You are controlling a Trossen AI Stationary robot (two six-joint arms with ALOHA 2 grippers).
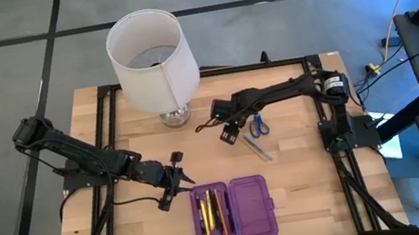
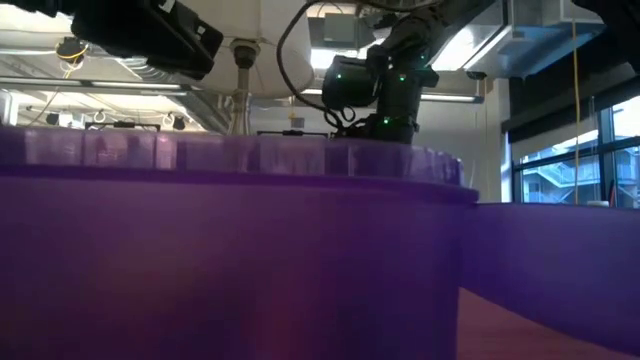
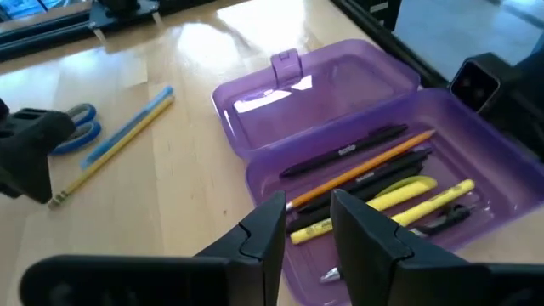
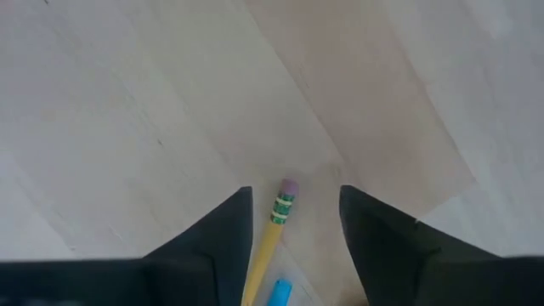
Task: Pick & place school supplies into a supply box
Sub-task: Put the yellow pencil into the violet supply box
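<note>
The purple supply box (image 1: 252,208) lies open near the table's near edge. Its left half holds several pens and pencils (image 3: 374,183). A yellow pencil (image 1: 255,148) and a blue one (image 3: 140,119) lie side by side on the table, next to blue-handled scissors (image 1: 258,125). My right gripper (image 1: 230,137) is open and points down over the yellow pencil's eraser end (image 4: 286,191), one finger on either side, touching nothing. My left gripper (image 1: 178,174) is open and empty, just left of the box's far left corner; it also shows in the left wrist view (image 3: 308,212).
A white-shaded lamp (image 1: 150,55) stands at the table's far middle, behind and to the left of my right gripper. The black table frame (image 1: 106,109) runs along the edges. In the low view the box's purple wall (image 2: 230,260) fills the foreground.
</note>
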